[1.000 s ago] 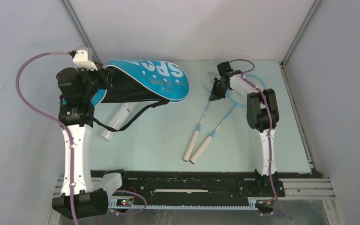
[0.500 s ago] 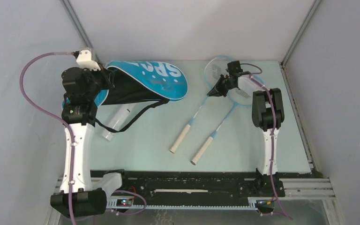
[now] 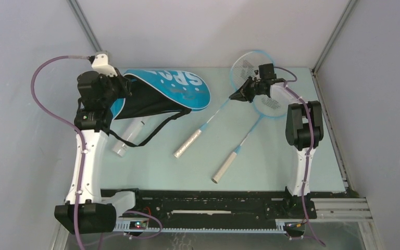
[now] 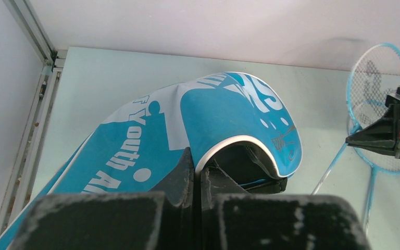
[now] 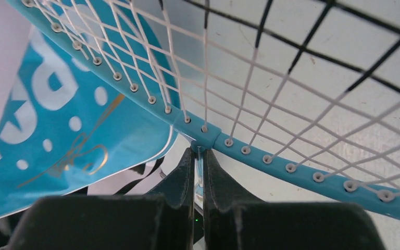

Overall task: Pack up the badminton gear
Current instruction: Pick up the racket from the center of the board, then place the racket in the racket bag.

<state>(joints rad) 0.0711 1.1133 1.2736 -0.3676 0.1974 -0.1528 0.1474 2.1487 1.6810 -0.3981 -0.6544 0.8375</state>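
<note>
The badminton gear (image 3: 159,96) is on a pale green table (image 3: 291,166). Plain grey walls (image 3: 213,31) stand all round it, with metal posts (image 3: 82,23) in the back corners. A black rail (image 3: 213,200) runs along the near edge, where the two arms are fixed.

The blue racket bag (image 3: 187,86) lies at the back left. Its black strap (image 3: 159,129) hangs down in a loop onto the table. The white tube (image 3: 130,133) lies just beside the bag, partly under the strap. The left claw (image 4: 197,161) is pinched tight on the white-trimmed edge of the bag's mouth and holds it up off the table.

The right claw (image 5: 198,156) is closed narrow on the thin shaft of the held racket (image 3: 247,65), right under the round head. The head is up in the air near the back wall. The handle points down toward the middle of the table and looks blurry. The other racket (image 3: 268,104) lies flat on the right side, with its handle toward the near edge.

A second ago the two white handles lay side by side. Now the held racket's handle has swung left, toward the bag, and its head has gone higher and farther back. The other racket has hardly moved. The left claw has kept its grip on the bag and moved a bit to the right. The tube has stayed put
</note>
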